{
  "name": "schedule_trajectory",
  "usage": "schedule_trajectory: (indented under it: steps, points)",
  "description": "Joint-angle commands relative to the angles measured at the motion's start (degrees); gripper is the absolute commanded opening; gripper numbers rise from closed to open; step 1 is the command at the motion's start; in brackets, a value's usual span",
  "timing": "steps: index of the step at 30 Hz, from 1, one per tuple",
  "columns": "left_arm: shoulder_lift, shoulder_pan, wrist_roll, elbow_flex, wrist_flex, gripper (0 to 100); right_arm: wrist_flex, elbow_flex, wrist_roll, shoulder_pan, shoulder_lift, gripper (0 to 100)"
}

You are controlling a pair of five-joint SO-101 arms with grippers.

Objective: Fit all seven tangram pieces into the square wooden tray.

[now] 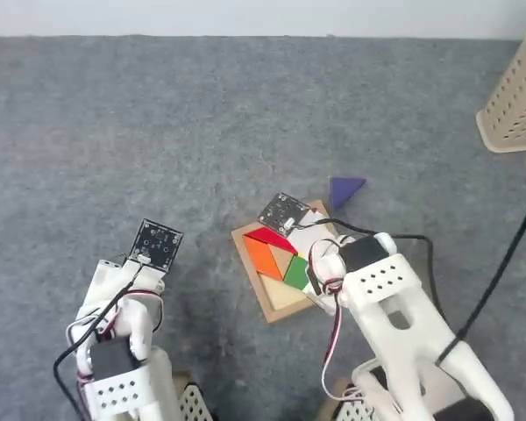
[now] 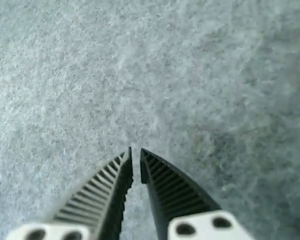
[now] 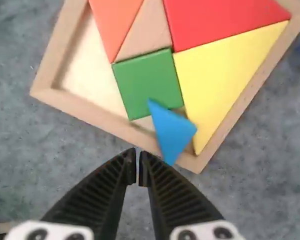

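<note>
My right claw [image 3: 138, 160] is pinched closed on nothing, just outside the nearest edge of the tray [image 3: 45, 90]. The blue triangle [image 3: 171, 131] sits crooked, riding over the green square [image 3: 147, 82] and that rim, not seated. If I nudge it with closed jaws, I judge it may skid onto the carpet [image 1: 158, 114] or shove the square loose. The purple triangle [image 1: 345, 189] lies on the carpet past the tray's far corner. My left claw [image 2: 136, 160] is closed and empty over the carpet.

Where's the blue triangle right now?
Right wrist view: the blue triangle rests on the tray rim, overlapping the green square and yellow triangle, ahead of the right gripper.
</note>
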Motion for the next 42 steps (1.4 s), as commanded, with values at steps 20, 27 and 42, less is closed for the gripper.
schedule_trajectory:
  steps: [20, 27, 42]
  points:
    - [-0.9, 0.4, 0.4, -0.6, 0.4, 3, -7.5, -3.1, 5.5, 9.3, 10.8, 0.6]
    - [-0.9, 0.4, 0.4, -0.6, 0.4, 3, -6.2, -4.0, 5.1, 9.3, 8.7, 0.6]
    - [-0.9, 0.4, 0.4, -0.6, 0.4, 3, -10.8, -4.7, -7.5, 9.0, 1.0, 0.6]
